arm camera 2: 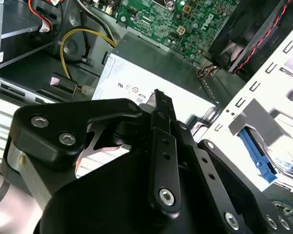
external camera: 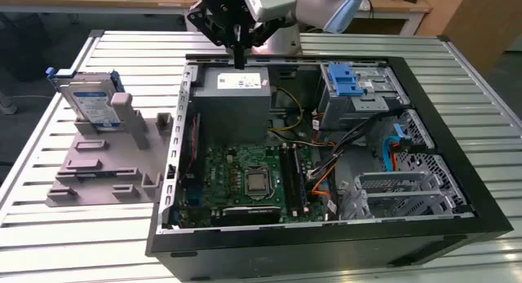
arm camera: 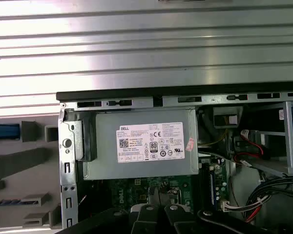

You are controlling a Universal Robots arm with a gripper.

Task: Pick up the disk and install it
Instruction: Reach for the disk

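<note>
Exterior view: disk (external camera: 90, 104) well apart from jaws

The arm (external camera: 322, 11) is leaning in from the far edge in the exterior view, and its wrist is pointing down. The black gripper (external camera: 239, 62) is hanging with its two fingers (arm camera 2: 162, 146) pressed together, holding nothing.

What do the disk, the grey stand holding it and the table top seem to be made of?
Disk: silvery casing, likely metal, with a glossy label; blue side rails look plastic. Grey stand: matte, blocky, likely plastic. Table top: ribbed bright metal, probably aluminium, judging by its sheen.
</note>
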